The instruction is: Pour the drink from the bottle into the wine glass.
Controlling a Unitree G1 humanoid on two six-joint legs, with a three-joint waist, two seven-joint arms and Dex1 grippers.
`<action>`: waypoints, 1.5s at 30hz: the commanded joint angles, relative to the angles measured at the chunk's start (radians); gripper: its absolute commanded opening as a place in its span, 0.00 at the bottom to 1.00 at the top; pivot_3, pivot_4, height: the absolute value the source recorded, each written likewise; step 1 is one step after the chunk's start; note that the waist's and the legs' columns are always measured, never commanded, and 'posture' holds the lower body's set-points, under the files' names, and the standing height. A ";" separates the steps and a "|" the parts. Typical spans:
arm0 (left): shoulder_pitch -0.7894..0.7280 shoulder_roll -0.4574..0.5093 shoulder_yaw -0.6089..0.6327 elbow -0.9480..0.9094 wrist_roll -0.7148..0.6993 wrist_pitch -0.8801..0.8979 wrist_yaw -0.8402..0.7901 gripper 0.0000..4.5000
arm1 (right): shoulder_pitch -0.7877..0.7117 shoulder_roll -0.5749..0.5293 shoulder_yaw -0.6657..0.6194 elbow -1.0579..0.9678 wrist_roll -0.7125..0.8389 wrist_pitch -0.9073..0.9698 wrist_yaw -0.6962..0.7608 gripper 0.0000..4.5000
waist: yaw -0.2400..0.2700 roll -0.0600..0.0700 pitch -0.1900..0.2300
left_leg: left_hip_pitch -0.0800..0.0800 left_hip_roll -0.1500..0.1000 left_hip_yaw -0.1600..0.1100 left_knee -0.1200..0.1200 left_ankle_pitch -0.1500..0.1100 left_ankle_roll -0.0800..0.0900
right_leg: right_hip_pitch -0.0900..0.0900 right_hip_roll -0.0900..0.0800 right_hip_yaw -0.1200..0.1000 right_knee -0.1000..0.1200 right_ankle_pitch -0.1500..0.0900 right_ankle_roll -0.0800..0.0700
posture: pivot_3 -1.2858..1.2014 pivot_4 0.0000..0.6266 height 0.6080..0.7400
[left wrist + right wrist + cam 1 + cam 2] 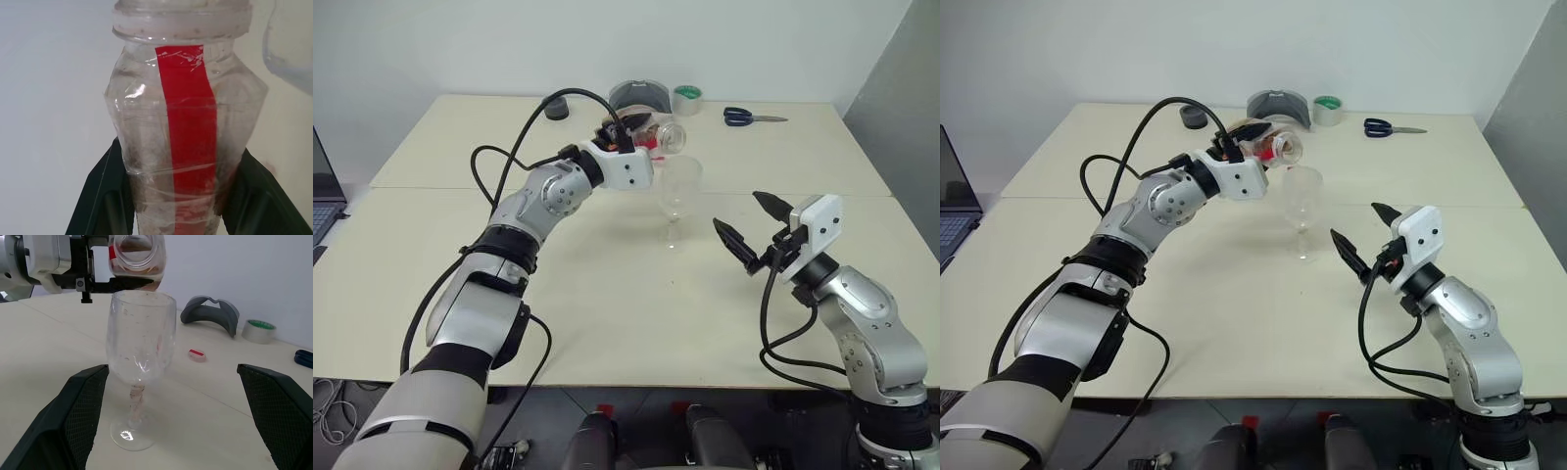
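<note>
Above the glass (140, 335) on the surface (607, 323), left pincer (1258, 139) clamped on tipped bottle (1278, 147), mouth over rim (right pincer (749, 227) agape, empty): pouring step, probably needing more tilt.

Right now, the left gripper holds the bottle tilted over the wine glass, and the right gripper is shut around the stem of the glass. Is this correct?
Not quite. The right gripper is open and holds nothing; in the right wrist view its fingers stand apart on either side of the wine glass. The rest is right: the left gripper holds the bottle tilted over the glass.
</note>
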 commanded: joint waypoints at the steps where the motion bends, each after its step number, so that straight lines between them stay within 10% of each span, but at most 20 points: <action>1: -0.046 0.016 -0.005 0.001 0.023 -0.027 0.051 0.40 | 0.001 -0.016 -0.012 -0.068 0.053 0.020 0.022 1.00 | 0.000 0.000 0.000 | 0.000 0.000 0.000 0.000 0.000 0.000 | 0.000 0.000 0.000 0.000 0.000 0.000 | 0.52 0.24 1.00; 45: -0.220 0.060 -0.178 0.195 0.261 -0.088 0.353 0.40 | 0.010 -0.061 0.018 -0.127 0.136 0.091 0.038 1.00 | 0.000 0.000 0.000 | 0.000 0.000 0.000 0.000 0.000 0.000 | 0.000 0.000 0.000 0.000 0.000 0.000 | 0.52 0.24 1.00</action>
